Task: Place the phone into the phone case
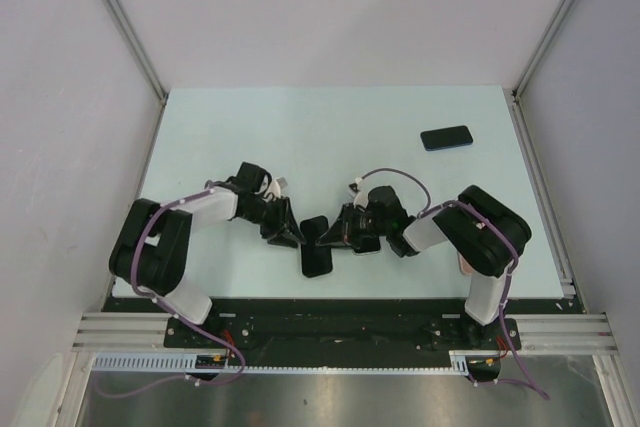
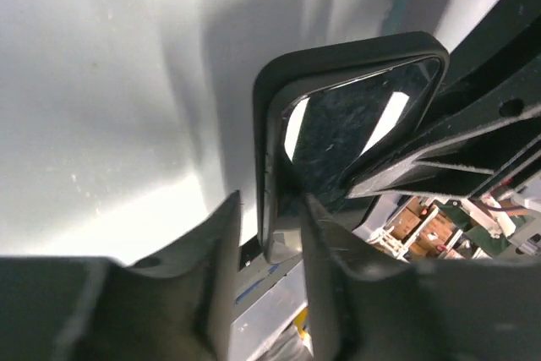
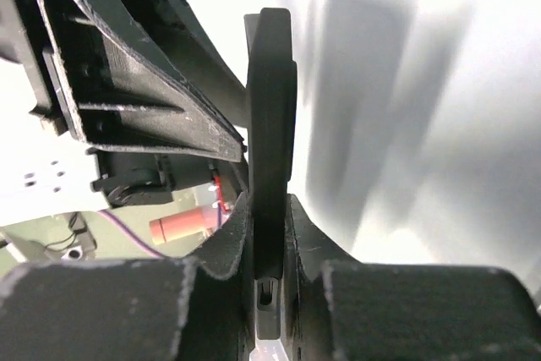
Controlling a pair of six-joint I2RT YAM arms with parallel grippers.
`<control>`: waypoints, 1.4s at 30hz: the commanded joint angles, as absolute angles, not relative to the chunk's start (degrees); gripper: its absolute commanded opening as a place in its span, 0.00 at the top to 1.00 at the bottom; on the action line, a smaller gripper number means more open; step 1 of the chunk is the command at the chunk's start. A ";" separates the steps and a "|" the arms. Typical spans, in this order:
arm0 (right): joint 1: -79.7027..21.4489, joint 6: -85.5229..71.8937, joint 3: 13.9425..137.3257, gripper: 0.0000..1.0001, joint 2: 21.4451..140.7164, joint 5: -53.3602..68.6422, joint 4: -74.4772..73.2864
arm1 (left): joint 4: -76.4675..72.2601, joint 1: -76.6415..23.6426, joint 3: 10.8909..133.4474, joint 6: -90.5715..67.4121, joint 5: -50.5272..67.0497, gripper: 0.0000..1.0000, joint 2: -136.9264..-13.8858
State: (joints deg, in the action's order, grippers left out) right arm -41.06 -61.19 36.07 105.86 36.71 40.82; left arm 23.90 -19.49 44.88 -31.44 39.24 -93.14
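Finds the case (image 1: 316,247) at the near middle of the table (image 1: 300,137), between the two arms and gripped by the right one only. Records the left gripper (image 1: 292,234) opening at one end: in the left wrist view, shows the left gripper (image 2: 270,205) with jaws parted at the rim of the case (image 2: 264,124), open side facing the camera. Notes the far part of that opening covered by the right gripper (image 2: 456,124), so cannot trace the full outline there. Records the right gripper (image 1: 340,237) clamped: in the right wrist view, shows the right gripper (image 3: 266,209) with jaws pressed onto both faces of the case (image 3: 270,107), seen edge-on and upright in frame, lower end hidden between the fingers (image 3: 228,243). Sees the left gripper (image 3: 127,82) close beside the case there, cut off by the frame edge. From above, cannot separate black fingertips from black case, nor tell whether the case touches the table. Locates the phone (image 1: 446,137) lying flat toward the far right of the table, well apart from both grippers; visible only from above, too small to tell which face is up.
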 commanded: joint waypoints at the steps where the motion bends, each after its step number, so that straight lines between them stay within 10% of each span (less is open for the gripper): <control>1: -37.71 -63.10 36.21 1.00 100.46 46.90 59.19 | 26.63 -14.69 49.04 -28.74 43.23 0.57 -83.96; 8: -32.52 -85.40 35.68 1.00 105.99 56.16 91.58 | 18.91 -11.42 50.81 -31.46 52.62 0.34 -73.22; 27: -31.82 -84.90 35.77 1.00 100.81 57.40 91.58 | -5.33 -11.77 42.81 -43.23 62.66 0.33 -75.93; 36: -33.66 -86.04 36.04 0.98 99.32 56.43 91.67 | -9.74 -12.39 41.84 -45.08 63.63 0.46 -79.28; 42: -34.45 -86.48 36.04 0.83 98.96 55.99 91.58 | -14.15 -13.27 40.52 -48.43 64.07 0.80 -78.22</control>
State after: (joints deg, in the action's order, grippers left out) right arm -33.63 -84.93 35.38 101.86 56.10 72.23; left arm -8.62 -12.43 41.54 -46.19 62.22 -79.20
